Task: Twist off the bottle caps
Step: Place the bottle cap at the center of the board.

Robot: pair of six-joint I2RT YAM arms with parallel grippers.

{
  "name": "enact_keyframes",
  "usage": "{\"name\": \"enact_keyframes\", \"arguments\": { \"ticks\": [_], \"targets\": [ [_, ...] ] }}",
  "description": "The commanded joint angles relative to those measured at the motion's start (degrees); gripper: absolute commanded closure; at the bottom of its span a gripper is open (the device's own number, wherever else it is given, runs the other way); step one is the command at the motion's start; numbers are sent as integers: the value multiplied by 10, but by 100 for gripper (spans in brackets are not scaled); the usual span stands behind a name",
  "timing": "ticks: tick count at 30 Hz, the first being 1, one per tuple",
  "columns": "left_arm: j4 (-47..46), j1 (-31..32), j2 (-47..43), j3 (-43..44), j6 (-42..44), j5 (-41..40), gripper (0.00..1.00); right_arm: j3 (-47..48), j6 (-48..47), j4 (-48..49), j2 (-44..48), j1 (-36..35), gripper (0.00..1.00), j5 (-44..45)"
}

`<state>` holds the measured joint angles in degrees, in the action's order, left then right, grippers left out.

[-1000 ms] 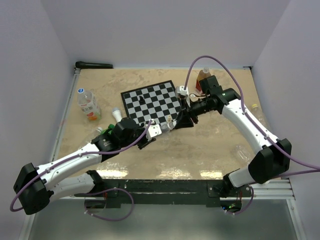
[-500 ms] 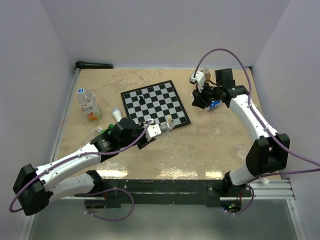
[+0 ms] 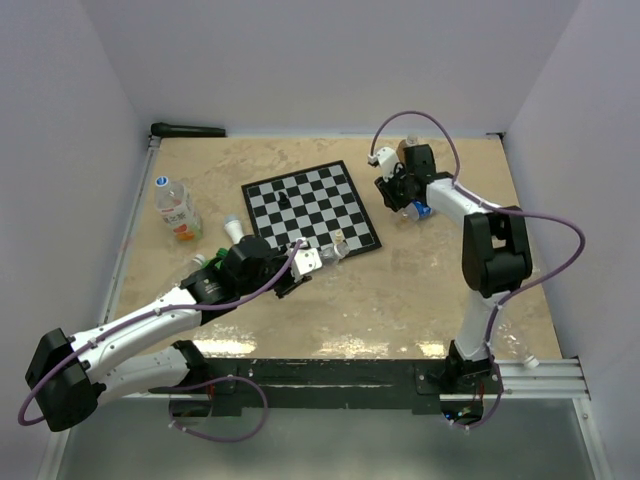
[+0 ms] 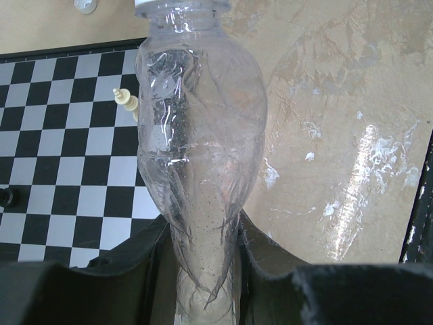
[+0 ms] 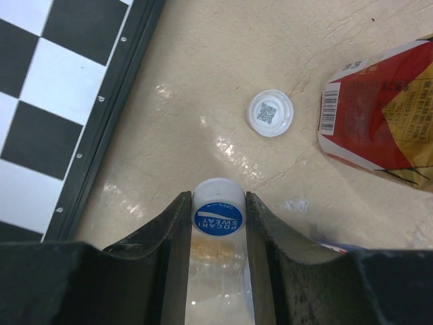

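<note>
Count: blue-topped cap (image 5: 218, 215) in right gripper (image 5: 216, 201), white cap (image 5: 270, 113) loose (two total).

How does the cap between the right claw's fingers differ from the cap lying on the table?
The gripped cap has a blue printed top; the loose cap is white with a small dark code. The gripped cap is pinched in the right claw; the loose cap lies free on the table. Both are round with white sides.
</note>
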<state>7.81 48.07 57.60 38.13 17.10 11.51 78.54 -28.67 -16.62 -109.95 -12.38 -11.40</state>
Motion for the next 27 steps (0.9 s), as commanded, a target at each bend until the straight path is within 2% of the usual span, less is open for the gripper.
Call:
{"name": "enact_keyframes", "arguments": {
  "ticks": [1,5,12,17,22,27],
  "targets": [
    [-19,1,-10,5,-1,-3,100,49,15,39,-21,-5,85,25],
    [-19,0,-9,5,-1,-3,100,60,17,37,-48,-5,78,33],
    [-20,1,-7,5,-1,-1,100,62,19,25,-41,-5,56,24],
    [-21,1,-5,5,-1,1,100,50,24,7,20,-5,39,-26],
    [-21,1,-4,4,-1,0,100,25,16,-22,91,-5,36,-81],
    [-25,0,1,5,-3,9,100,-24,-38,-63,221,-5,30,-178]
  ]
}}
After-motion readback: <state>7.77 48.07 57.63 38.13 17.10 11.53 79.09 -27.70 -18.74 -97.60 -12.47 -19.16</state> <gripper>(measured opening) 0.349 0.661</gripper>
